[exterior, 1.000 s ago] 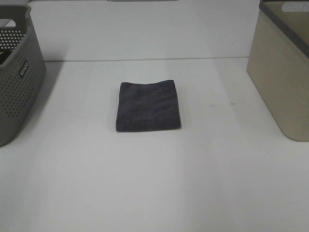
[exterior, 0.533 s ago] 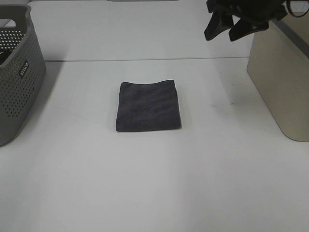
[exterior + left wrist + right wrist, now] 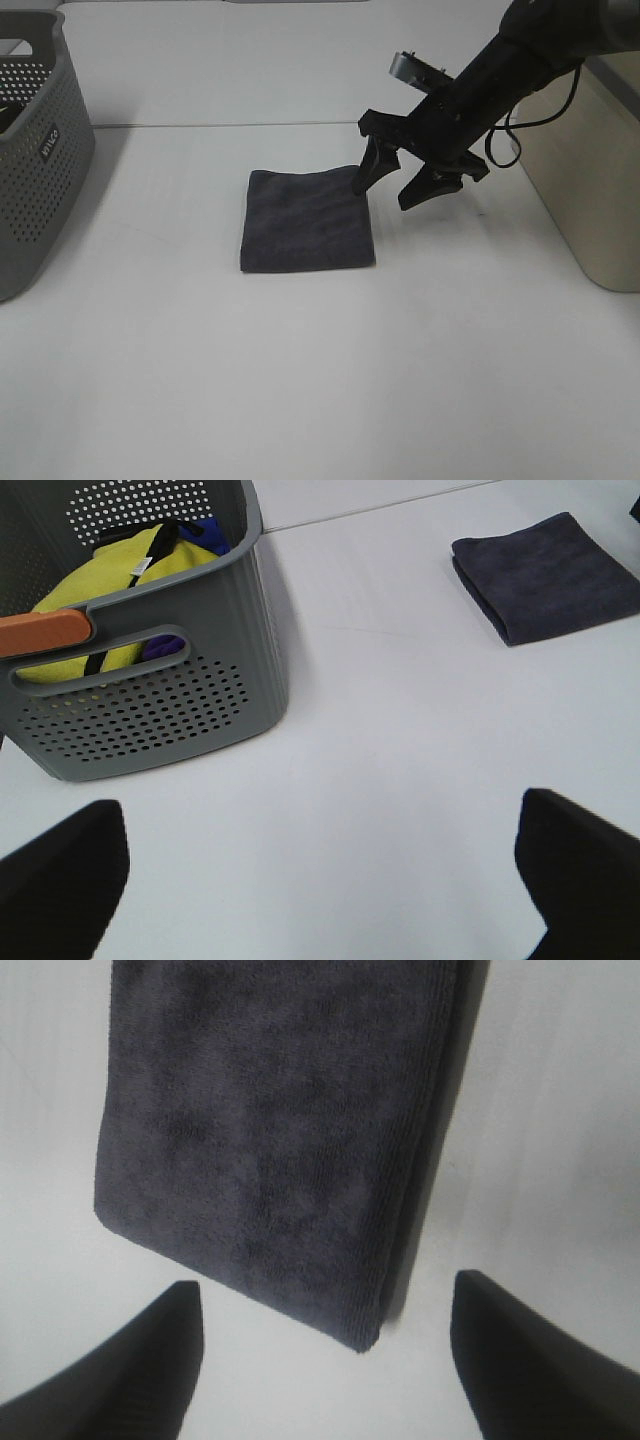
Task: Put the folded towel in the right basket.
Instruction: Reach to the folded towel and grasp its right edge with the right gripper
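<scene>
The folded dark grey towel (image 3: pixel 307 219) lies flat in the middle of the white table. It also shows in the left wrist view (image 3: pixel 549 575) and fills the right wrist view (image 3: pixel 290 1130). My right gripper (image 3: pixel 391 189) is open and hovers just above the towel's far right corner, its jaws apart on either side of the towel's right edge. The beige right basket (image 3: pixel 585 170) stands at the table's right side. My left gripper (image 3: pixel 320 870) is open and empty, well to the left of the towel, out of the exterior view.
A grey perforated basket (image 3: pixel 35 150) stands at the left edge; in the left wrist view (image 3: pixel 150 670) it holds yellow and blue cloth. The white table (image 3: pixel 320 380) stretches out in front of the towel.
My right arm has come into view from the upper right and swung down and left, from above the right basket to the towel's far right corner. The towel has not moved.
</scene>
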You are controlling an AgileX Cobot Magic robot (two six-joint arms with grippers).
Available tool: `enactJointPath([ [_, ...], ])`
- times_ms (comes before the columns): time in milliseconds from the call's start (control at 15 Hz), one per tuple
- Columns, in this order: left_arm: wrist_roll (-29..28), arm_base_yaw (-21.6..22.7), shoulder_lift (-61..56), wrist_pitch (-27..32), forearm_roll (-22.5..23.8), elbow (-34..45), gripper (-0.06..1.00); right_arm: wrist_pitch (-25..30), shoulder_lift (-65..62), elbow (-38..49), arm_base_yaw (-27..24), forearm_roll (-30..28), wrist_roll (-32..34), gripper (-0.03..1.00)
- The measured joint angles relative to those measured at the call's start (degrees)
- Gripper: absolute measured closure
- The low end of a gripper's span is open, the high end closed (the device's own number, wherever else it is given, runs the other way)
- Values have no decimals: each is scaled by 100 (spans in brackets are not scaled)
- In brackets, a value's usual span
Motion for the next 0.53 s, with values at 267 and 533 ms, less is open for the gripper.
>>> enactJointPath([
  [267,0,0,0,0,0,0,-4,304,848,-1060,0,97,-11,31],
  [533,0,0,0,0,0,0,-4,516,1513,-1793,0,229,-11,31],
])
